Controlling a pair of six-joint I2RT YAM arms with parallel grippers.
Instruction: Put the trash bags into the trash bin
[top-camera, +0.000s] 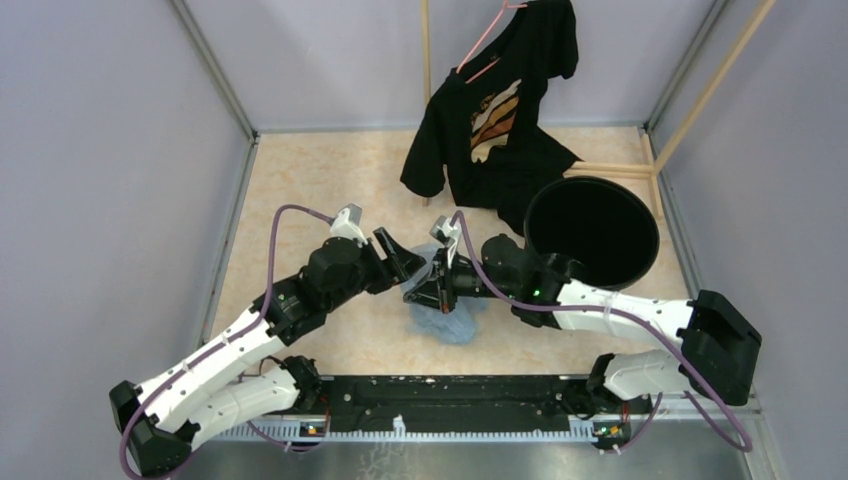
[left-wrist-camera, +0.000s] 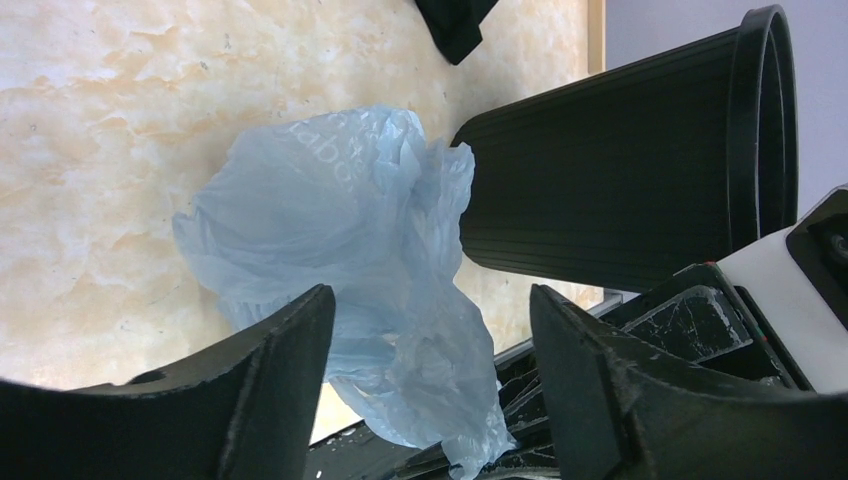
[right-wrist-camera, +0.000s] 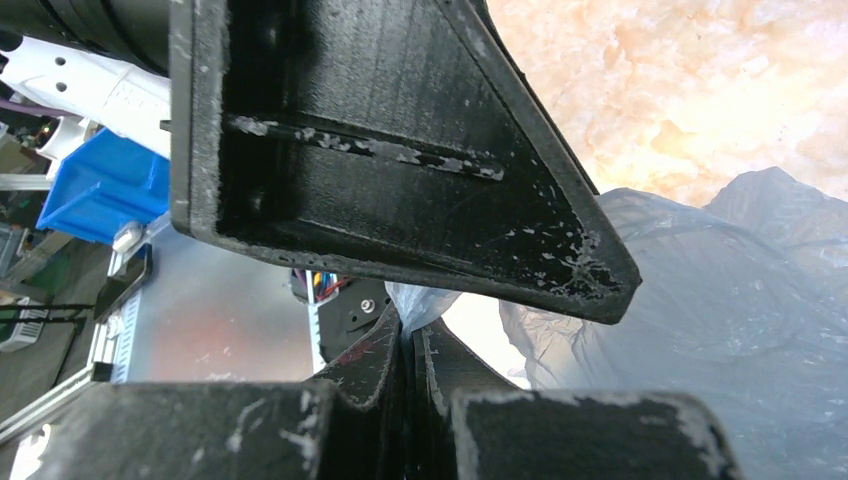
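Observation:
The pale blue trash bag (top-camera: 452, 318) hangs crumpled from my right gripper above the table, between the two arms. In the left wrist view the bag (left-wrist-camera: 330, 220) shows faint white lettering. My left gripper (left-wrist-camera: 430, 300) is open, its jaws on either side of the bag's near fold without pinching it; it also shows in the top view (top-camera: 404, 264). My right gripper (right-wrist-camera: 408, 325) is shut on a thin edge of the bag (right-wrist-camera: 740, 310), and in the top view this gripper (top-camera: 422, 293) sits right by the left one. The round black trash bin (top-camera: 590, 230) stands upright to the right, also seen in the left wrist view (left-wrist-camera: 620, 170).
A black T-shirt with an orange print (top-camera: 500, 110) hangs on a pink hanger at the back, its hem reaching the table by the bin. Wooden poles (top-camera: 705, 90) stand at the back right. Grey walls enclose the table. The left gripper's finger (right-wrist-camera: 400, 150) hangs over the right gripper's jaws.

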